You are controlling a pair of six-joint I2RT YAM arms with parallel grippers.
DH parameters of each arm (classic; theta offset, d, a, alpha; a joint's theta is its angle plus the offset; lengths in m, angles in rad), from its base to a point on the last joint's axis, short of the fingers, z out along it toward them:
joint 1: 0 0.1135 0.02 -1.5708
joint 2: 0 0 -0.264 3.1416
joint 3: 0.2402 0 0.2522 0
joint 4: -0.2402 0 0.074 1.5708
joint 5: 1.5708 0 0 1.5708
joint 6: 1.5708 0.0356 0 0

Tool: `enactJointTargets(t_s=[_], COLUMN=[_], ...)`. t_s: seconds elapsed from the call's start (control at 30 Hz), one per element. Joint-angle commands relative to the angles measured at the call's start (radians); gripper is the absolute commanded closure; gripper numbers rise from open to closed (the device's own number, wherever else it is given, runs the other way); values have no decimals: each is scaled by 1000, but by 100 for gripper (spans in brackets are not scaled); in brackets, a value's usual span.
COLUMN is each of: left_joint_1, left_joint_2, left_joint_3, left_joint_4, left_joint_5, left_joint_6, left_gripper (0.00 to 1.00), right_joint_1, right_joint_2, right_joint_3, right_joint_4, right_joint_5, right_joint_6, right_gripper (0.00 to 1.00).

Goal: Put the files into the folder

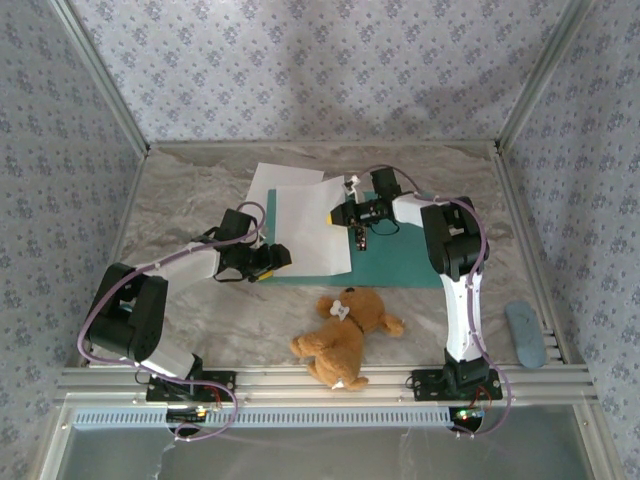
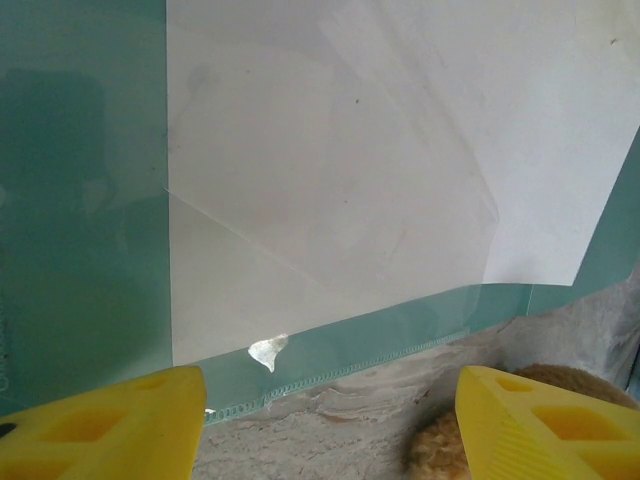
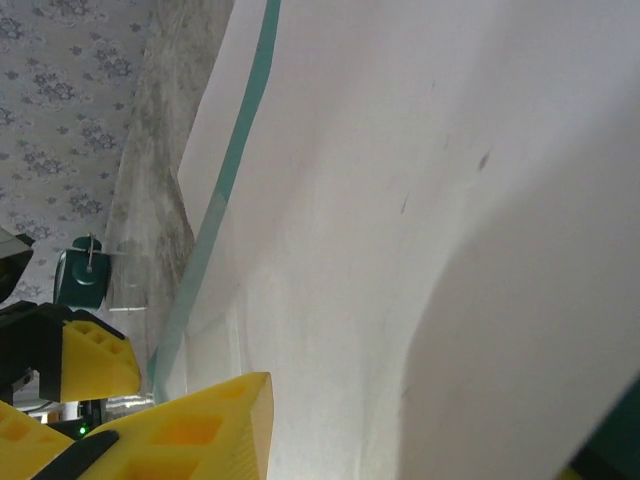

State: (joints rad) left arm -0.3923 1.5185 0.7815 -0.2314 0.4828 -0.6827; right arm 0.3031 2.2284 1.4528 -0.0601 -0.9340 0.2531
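Observation:
The teal folder (image 1: 400,262) lies open on the marble table, and the white files (image 1: 300,215) rest on its left half, overhanging its far edge. My left gripper (image 1: 275,258) is at the folder's near-left edge, open, with nothing between its yellow fingers (image 2: 100,420). In the left wrist view the files (image 2: 400,150) lie on the folder (image 2: 80,200) just ahead of the left gripper (image 2: 330,430). My right gripper (image 1: 352,222) hovers over the sheets' right edge near the spine. Its jaws stand apart, with the files (image 3: 400,200) filling the space by the right gripper (image 3: 415,440); a folder strip (image 3: 240,150) shows at the left.
A brown teddy bear (image 1: 345,335) lies on the table just in front of the folder, between the two arm bases; its fur (image 2: 560,385) shows beside my left gripper's right finger. A grey-blue oblong object (image 1: 524,333) sits at the right rail. Patterned walls enclose the table.

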Motion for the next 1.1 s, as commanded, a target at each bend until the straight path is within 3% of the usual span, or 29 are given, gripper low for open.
enactJointTargets(t_s=[0.0,0.67,1.07], left_joint_1=[10,10,15], left_joint_2=[-26,-41,-48], left_joint_3=[1,9,15], left_joint_4=[6,-59,-71], left_joint_5=[13,-67,-81], left_joint_6=[-6,24,25], left_gripper=[33,33,33], right_joint_1=[-11,8,-6], right_joint_2=[-35,-27,-33], right_joint_3=[51,85,88], right_joint_4=[-58,-71,-36], right_joint_5=[18,78,103], right_joint_6=[-30,-34,-4], right_gripper=[65,93,96])
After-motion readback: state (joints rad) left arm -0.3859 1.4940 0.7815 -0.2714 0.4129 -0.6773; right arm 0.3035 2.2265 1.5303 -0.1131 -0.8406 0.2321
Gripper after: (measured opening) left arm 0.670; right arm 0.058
